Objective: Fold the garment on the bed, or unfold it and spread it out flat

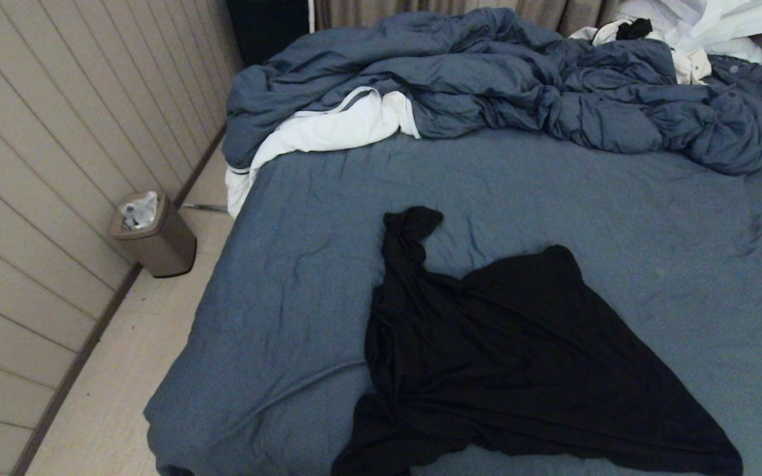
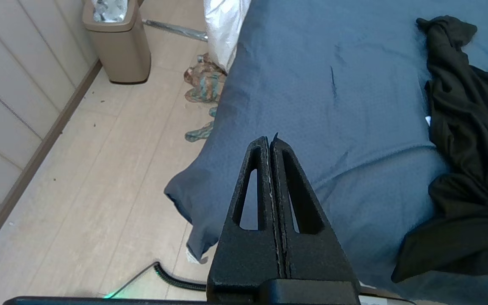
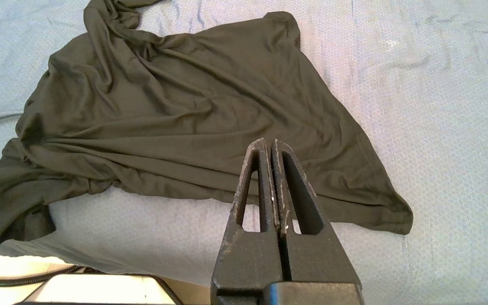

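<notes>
The black garment (image 1: 513,357) lies rumpled on the slate-blue bed (image 1: 288,264), spread in a rough triangle with a twisted end pointing toward the duvet and one corner near the bed's front edge. No print shows on it. Neither arm appears in the head view. My left gripper (image 2: 269,142) is shut and empty, held above the bed's front left corner, with the garment (image 2: 468,127) off to its side. My right gripper (image 3: 268,144) is shut and empty, hovering over the garment's (image 3: 176,110) near hem.
A puffy blue-grey duvet (image 1: 500,86) is heaped across the far end of the bed, with a white cloth (image 1: 328,129) tucked under it. White clothes (image 1: 705,30) lie at the far right. A tan bin (image 1: 156,235) stands on the floor by the wall, slippers (image 2: 203,82) beside the bed.
</notes>
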Motion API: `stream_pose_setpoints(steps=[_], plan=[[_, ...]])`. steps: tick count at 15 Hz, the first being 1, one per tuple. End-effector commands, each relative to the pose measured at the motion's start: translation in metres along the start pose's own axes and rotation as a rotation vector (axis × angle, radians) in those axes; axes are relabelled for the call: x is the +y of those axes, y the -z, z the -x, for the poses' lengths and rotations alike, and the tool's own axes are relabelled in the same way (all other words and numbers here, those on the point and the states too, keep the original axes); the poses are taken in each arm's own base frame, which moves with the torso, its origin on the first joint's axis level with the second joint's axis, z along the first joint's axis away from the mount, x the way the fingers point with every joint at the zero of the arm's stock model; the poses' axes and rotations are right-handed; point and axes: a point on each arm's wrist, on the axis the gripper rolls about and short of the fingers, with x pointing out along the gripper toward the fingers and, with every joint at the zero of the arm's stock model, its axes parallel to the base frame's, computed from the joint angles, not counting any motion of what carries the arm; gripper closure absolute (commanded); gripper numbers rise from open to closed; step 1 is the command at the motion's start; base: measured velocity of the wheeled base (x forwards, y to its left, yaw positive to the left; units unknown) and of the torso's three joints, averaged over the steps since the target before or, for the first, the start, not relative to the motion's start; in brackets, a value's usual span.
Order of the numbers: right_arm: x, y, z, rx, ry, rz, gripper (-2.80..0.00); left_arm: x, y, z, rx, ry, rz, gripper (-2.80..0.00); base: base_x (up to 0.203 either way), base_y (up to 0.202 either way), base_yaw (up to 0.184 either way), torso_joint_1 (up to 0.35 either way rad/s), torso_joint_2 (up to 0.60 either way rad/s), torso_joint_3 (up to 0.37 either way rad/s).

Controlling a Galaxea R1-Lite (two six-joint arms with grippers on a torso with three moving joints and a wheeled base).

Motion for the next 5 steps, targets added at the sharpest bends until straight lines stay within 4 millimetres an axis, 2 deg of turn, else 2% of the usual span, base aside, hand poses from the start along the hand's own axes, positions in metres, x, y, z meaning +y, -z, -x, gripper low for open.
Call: stream_pose_setpoints(steps=[1,5], plan=[[0.0000,0.0002,0.0000,0.001,0.000,-0.001,0.00,-0.0001,-0.0001,-0.0001,0.001,0.002,-0.002,0.00,0.000,0.000,0.000,0.000,0.00,0.000],[0.0000,0.0000,-0.0002,0.001,0.000,0.002,0.00,-0.0001,-0.0001,-0.0001,0.001,0.002,-0.002,0.00,0.000,0.000,0.000,0.000,0.00,0.000]])
